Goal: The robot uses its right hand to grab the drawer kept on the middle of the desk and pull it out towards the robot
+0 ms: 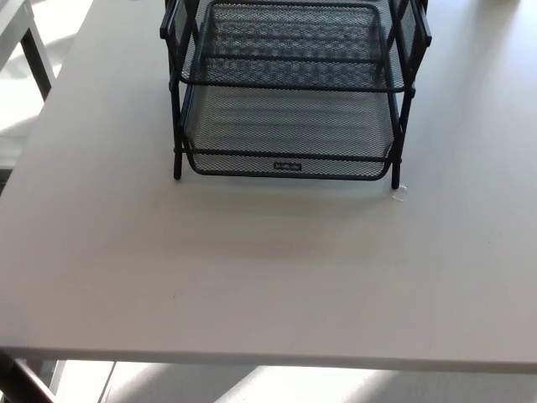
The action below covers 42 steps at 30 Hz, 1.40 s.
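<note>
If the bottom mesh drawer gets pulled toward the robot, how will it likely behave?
The bottom drawer looks empty and is thin wire mesh, so probably light and stiff. The whole rack stands on slim legs on the smooth desk, so it may slide along.

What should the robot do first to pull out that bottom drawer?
Probably bring the right hand in from the right toward the front rim of the bottom drawer. Neither hand is in view yet, and the drawer sits pushed in within the black mesh rack in the middle of the desk, so nothing can be grabbed until a hand reaches that rim.
</note>
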Motion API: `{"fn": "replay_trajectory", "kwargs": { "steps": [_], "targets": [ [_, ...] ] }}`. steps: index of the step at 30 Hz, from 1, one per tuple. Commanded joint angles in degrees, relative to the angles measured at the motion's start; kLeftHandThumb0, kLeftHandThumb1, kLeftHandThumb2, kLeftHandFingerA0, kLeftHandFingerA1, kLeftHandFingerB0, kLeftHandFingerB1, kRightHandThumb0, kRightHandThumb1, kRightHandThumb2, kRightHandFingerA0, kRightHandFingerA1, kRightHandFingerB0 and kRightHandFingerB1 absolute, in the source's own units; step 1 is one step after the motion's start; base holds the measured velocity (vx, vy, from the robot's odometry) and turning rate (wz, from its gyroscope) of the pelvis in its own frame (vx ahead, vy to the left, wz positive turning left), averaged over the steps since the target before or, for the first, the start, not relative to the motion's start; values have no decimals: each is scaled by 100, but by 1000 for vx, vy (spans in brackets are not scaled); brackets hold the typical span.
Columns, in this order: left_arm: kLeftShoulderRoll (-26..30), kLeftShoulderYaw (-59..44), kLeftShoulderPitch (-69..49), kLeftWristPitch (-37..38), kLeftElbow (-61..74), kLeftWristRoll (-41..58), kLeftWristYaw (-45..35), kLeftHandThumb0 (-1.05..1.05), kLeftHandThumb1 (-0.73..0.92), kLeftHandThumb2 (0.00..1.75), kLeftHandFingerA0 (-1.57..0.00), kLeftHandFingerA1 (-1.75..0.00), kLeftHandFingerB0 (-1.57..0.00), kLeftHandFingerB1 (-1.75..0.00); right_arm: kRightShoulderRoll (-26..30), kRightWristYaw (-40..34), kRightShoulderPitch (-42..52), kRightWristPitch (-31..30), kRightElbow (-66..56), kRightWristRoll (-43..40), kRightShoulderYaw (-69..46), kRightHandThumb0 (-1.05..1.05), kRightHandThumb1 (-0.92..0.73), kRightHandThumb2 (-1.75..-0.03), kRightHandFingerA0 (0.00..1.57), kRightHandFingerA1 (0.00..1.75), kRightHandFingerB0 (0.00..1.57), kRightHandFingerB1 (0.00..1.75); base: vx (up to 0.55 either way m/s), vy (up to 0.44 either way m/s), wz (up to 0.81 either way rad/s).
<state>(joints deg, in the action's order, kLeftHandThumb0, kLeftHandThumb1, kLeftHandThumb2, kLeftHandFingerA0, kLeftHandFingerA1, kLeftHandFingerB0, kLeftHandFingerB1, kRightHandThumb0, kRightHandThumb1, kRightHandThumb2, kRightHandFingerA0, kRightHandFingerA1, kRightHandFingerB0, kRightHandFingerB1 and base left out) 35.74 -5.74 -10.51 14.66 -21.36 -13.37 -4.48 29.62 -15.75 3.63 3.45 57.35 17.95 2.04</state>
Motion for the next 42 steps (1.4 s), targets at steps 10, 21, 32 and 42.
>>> {"fn": "replay_trajectory", "kwargs": {
  "steps": [10,21,32,42],
  "targets": [
    [1269,-17,-294,1510,1200,-551,-214,-29,57,58,-77,-81,-80,-54,1765,165,120,-189,-345,45,-476,-66,-48,-76,19,50,8,36,0,0,0],
    [1287,-44,-281,1536,1191,-537,-261,-29,57,57,-78,-82,-81,-55,2354,203,503,-485,-1736,-310,-1799,-67,-45,-74,45,63,24,39,0,0,0],
    [1260,-87,-235,1614,1154,-547,-303,-29,57,57,-78,-81,-81,-55,2629,-635,628,-320,-3810,422,-2827,-84,-52,-92,21,55,11,49,0,0,0],
    [1230,-78,-203,1665,1132,-607,-250,-29,57,57,-78,-85,-81,-56,2605,-99,-612,-805,-6259,1025,-2474,-85,-51,-89,14,56,10,48,0,0,0]
  ]
}}
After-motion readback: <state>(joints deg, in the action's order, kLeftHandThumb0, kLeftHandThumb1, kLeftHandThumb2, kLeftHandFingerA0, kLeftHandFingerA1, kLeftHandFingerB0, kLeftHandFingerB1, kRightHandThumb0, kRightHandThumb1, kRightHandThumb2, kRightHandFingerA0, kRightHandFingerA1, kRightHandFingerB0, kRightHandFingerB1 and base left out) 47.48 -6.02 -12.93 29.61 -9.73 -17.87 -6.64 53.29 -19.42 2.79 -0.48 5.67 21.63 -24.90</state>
